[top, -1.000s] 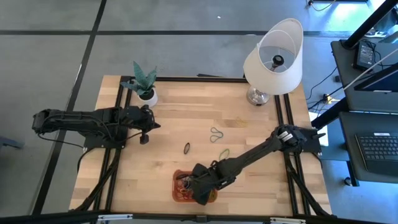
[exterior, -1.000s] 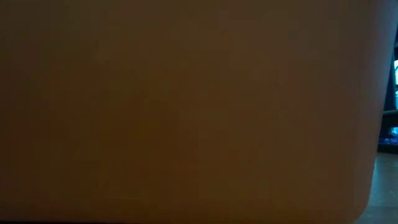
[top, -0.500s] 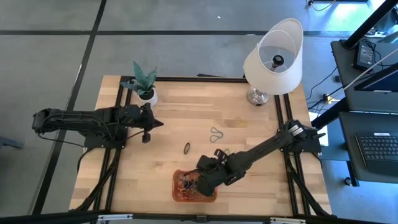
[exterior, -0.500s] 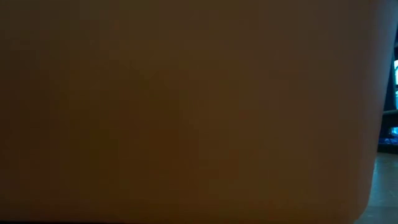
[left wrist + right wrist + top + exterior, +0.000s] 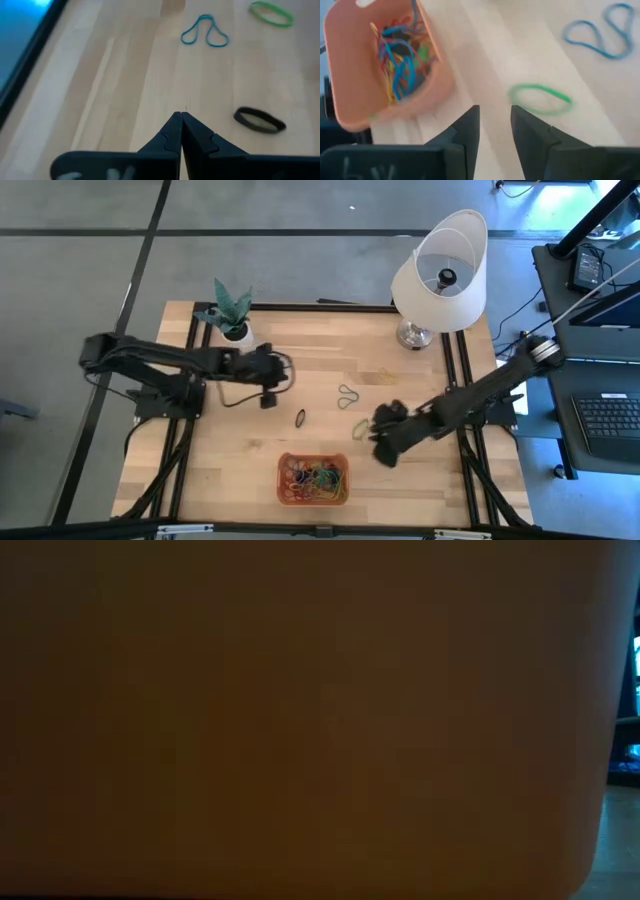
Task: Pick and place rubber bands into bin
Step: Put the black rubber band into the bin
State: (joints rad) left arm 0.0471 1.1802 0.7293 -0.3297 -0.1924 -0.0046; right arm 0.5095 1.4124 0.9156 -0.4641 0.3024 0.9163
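The orange bin point(image 5: 313, 479) sits at the table's near edge, holding several coloured rubber bands point(image 5: 400, 60). Four bands lie loose on the wood: a blue-green figure-eight point(image 5: 347, 395), a dark loop point(image 5: 300, 417), a yellow-green loop point(image 5: 360, 426) and a pale yellow one farther back. My right gripper point(image 5: 377, 439) is open and hovers just right of the yellow-green loop point(image 5: 540, 98), touching nothing. My left gripper point(image 5: 283, 372) is shut and hangs over bare wood, far-left of the dark loop point(image 5: 259, 120). The bin's wall point(image 5: 300, 720) fills the low view.
A white lamp point(image 5: 440, 275) stands at the far right corner and a potted plant point(image 5: 230, 315) at the far left. Black rails point(image 5: 455, 370) run along the table's left and right sides. Bare wood lies between the loose bands and the bin.
My right gripper has drawn back from over the bin, going toward the table's right and far side, and now stands by the yellow-green loop. My left arm has reached toward the table's right, closer to the dark loop. The loose bands have stayed put.
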